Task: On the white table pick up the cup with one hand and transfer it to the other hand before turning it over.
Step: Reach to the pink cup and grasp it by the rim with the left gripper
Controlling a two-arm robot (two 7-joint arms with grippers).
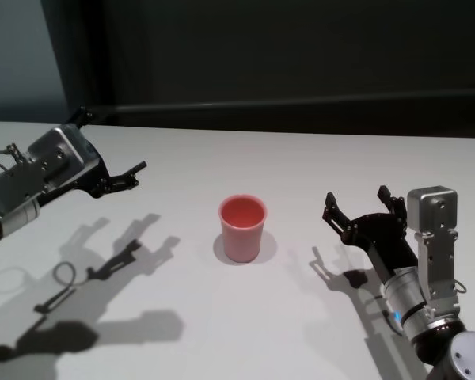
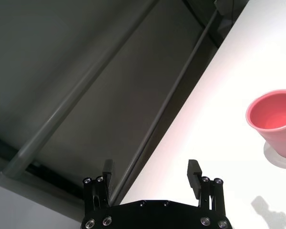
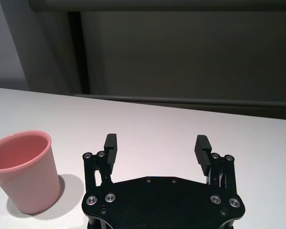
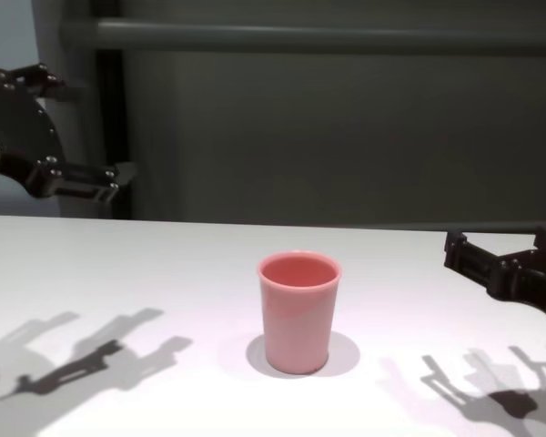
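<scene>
Nothing is done yet: the cup stands upright, mouth up, on the white surface between both grippers. The left gripper and right gripper have jaws wide open, empty. Pickup, handover and turning remain.

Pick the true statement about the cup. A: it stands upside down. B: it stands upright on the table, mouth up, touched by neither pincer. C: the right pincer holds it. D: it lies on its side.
B: the cup stands mouth up on the white table, with the left pincer and right pincer both open and apart from it.
</scene>
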